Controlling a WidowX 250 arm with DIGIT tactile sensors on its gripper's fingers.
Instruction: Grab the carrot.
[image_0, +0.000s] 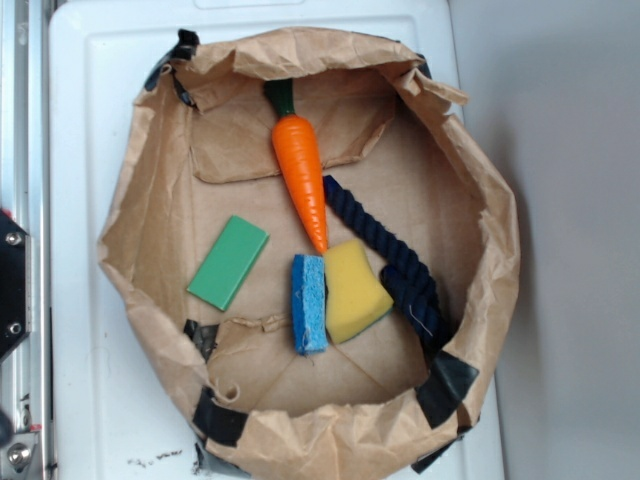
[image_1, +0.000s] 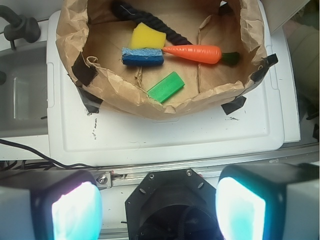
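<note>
Exterior view: the carrot (image_0: 302, 175) lies inside the brown paper bag (image_0: 135, 200), its tip touching the yellow sponge (image_0: 355, 290); no arm shows.

Wrist view: the hand (image_1: 159, 202) hangs well back from the bag, over the white worktop's (image_1: 165, 132) edge, fingers (image_1: 75, 207) spread, holding nothing.

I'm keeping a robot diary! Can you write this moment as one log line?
claw: open, empty, outside bag | carrot: untouched, in paper bag | tip by yellow sponge
</note>
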